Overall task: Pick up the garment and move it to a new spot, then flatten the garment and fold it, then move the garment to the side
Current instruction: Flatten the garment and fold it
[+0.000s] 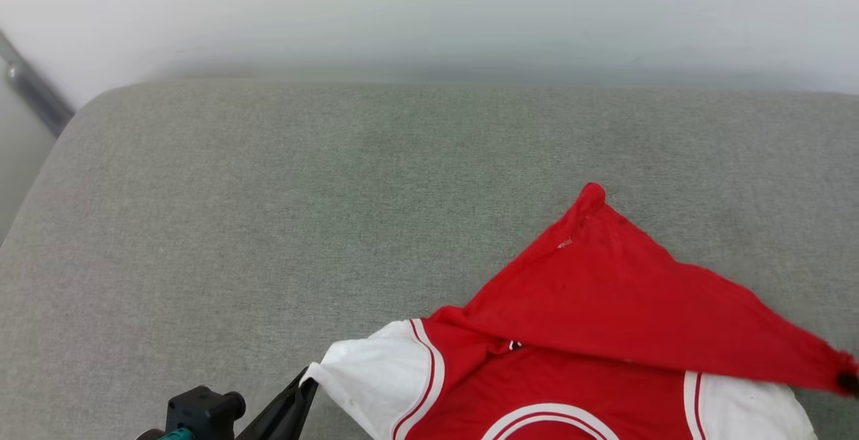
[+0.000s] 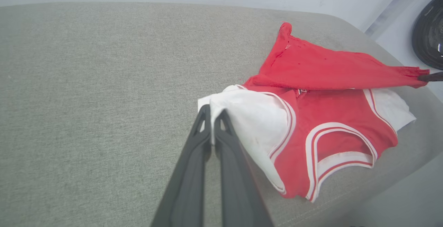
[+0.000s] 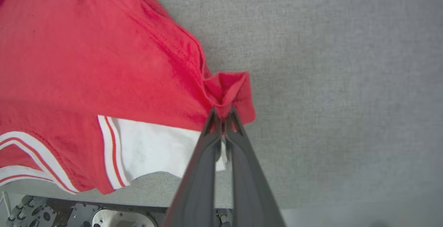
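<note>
left claw (image 2: 211, 111) grips garment's (image 2: 311, 126) white sleeve (image 2: 252, 116), right claw (image 3: 222, 114) grips its red corner (image 3: 232, 85).

The head view's bottom edge cuts off the shirt (image 1: 537, 379) through its white-trimmed neckline (image 1: 550, 410) and part of the left fingers (image 1: 288, 406), and the right edge leaves just a dark tip of the right fingers (image 1: 849, 381). Its red flap (image 1: 624, 292) hides the cloth beneath. A dark round thing (image 2: 429, 33) is cropped at the left wrist view's right edge; in the right wrist view the shirt runs off left and top, and machinery (image 3: 41, 215) is cropped at the bottom.
</note>
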